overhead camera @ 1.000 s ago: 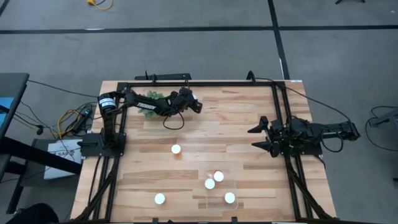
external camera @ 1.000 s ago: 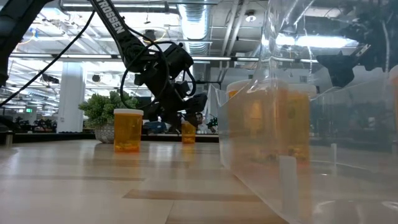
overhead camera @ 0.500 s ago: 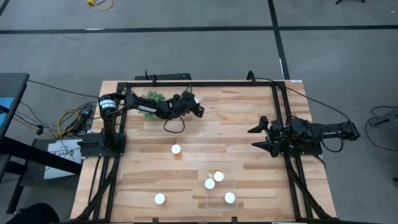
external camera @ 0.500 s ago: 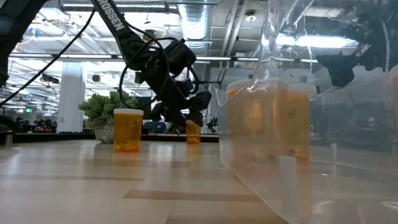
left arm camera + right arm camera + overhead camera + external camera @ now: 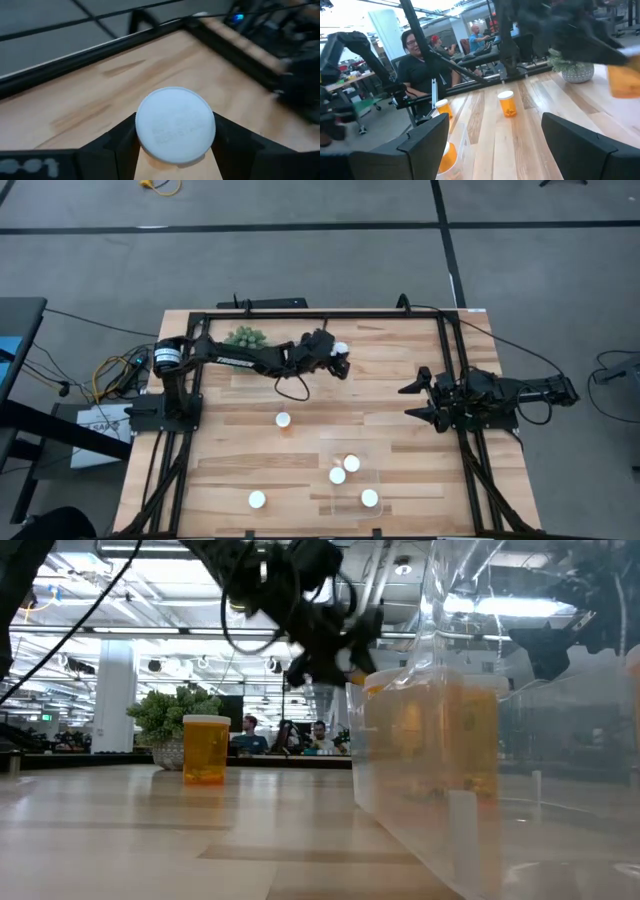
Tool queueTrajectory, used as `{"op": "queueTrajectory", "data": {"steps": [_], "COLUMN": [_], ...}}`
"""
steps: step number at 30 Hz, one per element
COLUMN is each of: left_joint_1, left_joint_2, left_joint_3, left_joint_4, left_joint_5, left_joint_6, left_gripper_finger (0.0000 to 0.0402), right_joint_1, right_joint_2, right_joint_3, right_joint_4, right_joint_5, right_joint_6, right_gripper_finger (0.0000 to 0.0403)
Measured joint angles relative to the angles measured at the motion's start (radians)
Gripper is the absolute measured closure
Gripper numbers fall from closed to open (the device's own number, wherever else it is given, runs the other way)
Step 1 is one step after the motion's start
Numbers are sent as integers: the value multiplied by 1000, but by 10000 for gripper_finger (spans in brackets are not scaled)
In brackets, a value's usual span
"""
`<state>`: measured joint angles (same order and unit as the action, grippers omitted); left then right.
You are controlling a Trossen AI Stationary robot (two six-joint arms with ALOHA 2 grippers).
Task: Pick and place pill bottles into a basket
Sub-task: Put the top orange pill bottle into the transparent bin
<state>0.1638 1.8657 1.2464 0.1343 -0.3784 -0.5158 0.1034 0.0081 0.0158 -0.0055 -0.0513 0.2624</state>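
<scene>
My left gripper (image 5: 338, 360) is above the far middle of the table, shut on an orange pill bottle with a white cap (image 5: 175, 125). In the low view it is a blur high above the tabletop (image 5: 335, 640). One pill bottle (image 5: 284, 420) stands on its base mid-table and another (image 5: 257, 500) stands near the front edge. Three pill bottles, one of them (image 5: 351, 464), stand in the clear basket (image 5: 372, 476). My right gripper (image 5: 410, 401) waits open at the right side, with nothing between its fingers. My left gripper pinches the bottle between its two fingers (image 5: 120, 145), one on each side just below the cap's rim (image 5: 142, 145). The fingers reach out from the table's left, slanting a little downward. The bottle is lifted clear of the table, its cap top facing the wrist.
A spiky green plant (image 5: 245, 336) in a pot stands at the far left, behind the left arm. A black metal frame (image 5: 445, 350) runs along the table's far and side edges. People sit in the room beyond the table (image 5: 422, 65).
My left gripper has risen from the tabletop beside the plant and swung toward the table's right, carrying the pill bottle. The bottle stood on the table a second ago and now hangs clear, well above it.
</scene>
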Motion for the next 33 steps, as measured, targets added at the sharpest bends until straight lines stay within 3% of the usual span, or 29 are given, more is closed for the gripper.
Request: {"op": "queueTrajectory", "data": {"steps": [12, 25, 33], "left_joint_1": [-278, -506, -576], "left_joint_2": [-14, -13, 92], "left_joint_3": [171, 175, 174], "left_joint_4": [-50, -70, 30], "left_joint_5": [16, 7, 75], "left_joint_6": [-34, -115, -153], "left_gripper_finger": [207, 206, 205], "right_joint_1": [0, 0, 0], "right_joint_2": [0, 0, 0], "right_joint_3": [0, 0, 0], "right_joint_4": [0, 0, 0], "right_joint_5": [0, 0, 0], "right_joint_6": [0, 0, 0], "right_gripper_finger": [92, 92, 92]}}
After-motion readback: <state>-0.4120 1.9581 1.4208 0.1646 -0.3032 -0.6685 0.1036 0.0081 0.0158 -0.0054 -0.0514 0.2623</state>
